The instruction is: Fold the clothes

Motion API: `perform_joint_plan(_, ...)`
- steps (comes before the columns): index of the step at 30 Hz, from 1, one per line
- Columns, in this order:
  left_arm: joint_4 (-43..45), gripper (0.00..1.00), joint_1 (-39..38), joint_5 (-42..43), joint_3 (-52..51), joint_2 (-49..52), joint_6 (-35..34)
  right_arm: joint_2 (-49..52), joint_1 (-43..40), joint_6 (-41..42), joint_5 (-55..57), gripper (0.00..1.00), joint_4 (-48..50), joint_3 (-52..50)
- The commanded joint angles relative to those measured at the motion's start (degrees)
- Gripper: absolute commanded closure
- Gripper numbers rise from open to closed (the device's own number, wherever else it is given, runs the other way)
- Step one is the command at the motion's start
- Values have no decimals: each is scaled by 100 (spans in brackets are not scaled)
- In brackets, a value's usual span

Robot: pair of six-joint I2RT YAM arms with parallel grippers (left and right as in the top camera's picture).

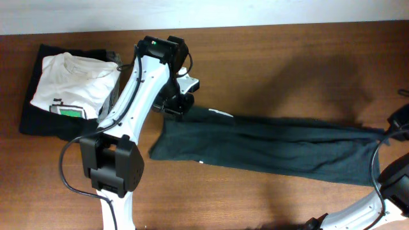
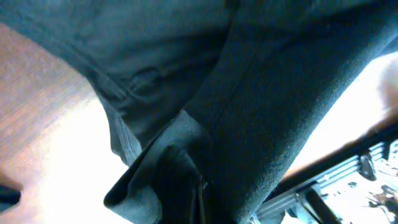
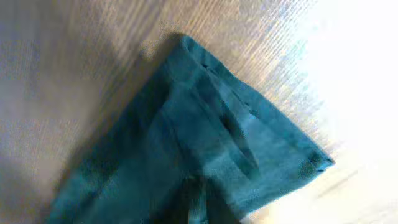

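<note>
The dark grey-green T-shirt [image 1: 268,148] lies stretched as a long band across the table, from the left arm to the right edge. A small pale label [image 1: 221,113] shows on its upper left edge. My left gripper [image 1: 179,105] is shut on the shirt's upper left corner; in the left wrist view the dark cloth [image 2: 249,93] fills the frame and bunches at the jaws [image 2: 196,205]. My right gripper [image 1: 391,133] is shut on the shirt's right end; the right wrist view shows a hemmed corner [image 3: 249,143] hanging from the jaws [image 3: 199,208].
A white tee with green print [image 1: 73,86] lies on a black folded garment [image 1: 32,118] at the back left. Bare wooden table [image 1: 287,64] lies behind the shirt and in front of it [image 1: 255,198]. A cable loops by the left arm's base [image 1: 67,166].
</note>
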Motion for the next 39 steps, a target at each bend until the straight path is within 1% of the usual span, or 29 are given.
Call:
perform_joint_plan(1, 177, 69, 0, -210, -81, -50, -52, -120, -22, 37, 328, 52, -79, 63)
perform_joint_plan(3, 197, 59, 0, -778, -81, -50, -52, -120, -22, 44, 428, 51, -28, 63)
perform_joint_plan(6, 269, 52, 22, -1091, -81, -50, -55, -120, -22, 42, 240, 49, 55, 63)
perform_joint_plan(7, 350, 49, 68, -1104, -81, -50, -59, -120, -17, 31, -136, 49, 111, 63)
perform_joint_plan(8, 590, 43, 212, -1102, -83, -50, -282, -120, -2, -326, -721, 49, 199, 63)
perform_joint_plan(10, 916, 41, 415, -887, -131, -46, -417, -120, 68, -857, -1460, 49, 295, 63)
perform_joint_plan(11, 1130, 41, 542, -577, -234, -44, -417, -120, 140, -916, -1569, 49, 321, 63)
perform_joint_plan(14, 1554, 41, 780, -81, -662, -39, -417, -120, 315, -935, -1523, 47, 354, 63)
perform_joint_plan(17, 2354, 41, 892, 269, -1329, -39, -413, -118, 446, -933, -1502, 46, 409, 59)
perform_joint_plan(19, 3058, 43, 896, 302, -1805, -39, -413, -118, 481, -931, -1499, 46, 455, 59)
perform_joint_plan(21, 3569, 57, 896, 319, -2124, -39, -413, -118, 479, -929, -1416, 46, 470, 59)
perform_joint_plan(22, 3812, 69, 896, 299, -2286, -39, -413, -118, 479, -885, -1272, 46, 485, 59)
perform_joint_plan(23, 3967, 78, 898, 289, -2402, -39, -413, -118, 479, -863, -1126, 46, 490, 59)
perform_joint_plan(24, 4107, 96, 916, 149, -2518, -33, -415, -118, 479, -863, -1021, 46, 496, 59)
perform_joint_plan(25, 4148, 100, 944, -105, -2568, -33, -417, -118, 479, -866, -1003, 46, 533, 59)
perform_joint_plan(26, 4146, 100, 994, -332, -2573, -33, -417, -114, 479, -866, -962, 46, 592, 59)
perform_joint_plan(28, 4142, 100, 1174, -595, -2573, -35, -415, -87, 472, -863, -673, 39, 824, 50)
perform_joint_plan(31, 4142, 100, 1517, -544, -2570, -35, -417, 79, 472, -599, -227, 38, 960, 26)
perform_joint_plan(32, 4138, 96, 1615, -310, -2570, -35, -415, 199, 472, -433, 39, 37, 894, 13)
perform_joint_plan(33, 4133, 87, 1655, -81, -2570, -35, -415, 326, 472, -343, 219, 37, 826, 7)
perform_joint_plan(36, 4072, 82, 1679, 538, -2524, -37, -411, 542, 468, -345, 240, 38, 507, -15)
perform_joint_plan(37, 4046, 82, 1670, 846, -2490, -48, -343, 605, 468, -348, 260, 42, 271, -31)
perform_joint_plan(38, 4028, 81, 1661, 1110, -2459, -66, -254, 636, 472, -345, 308, 49, 146, -46)
perform_joint_plan(39, 4011, 79, 1659, 1379, -2426, -74, -146, 667, 472, -343, 326, 54, 76, -85)
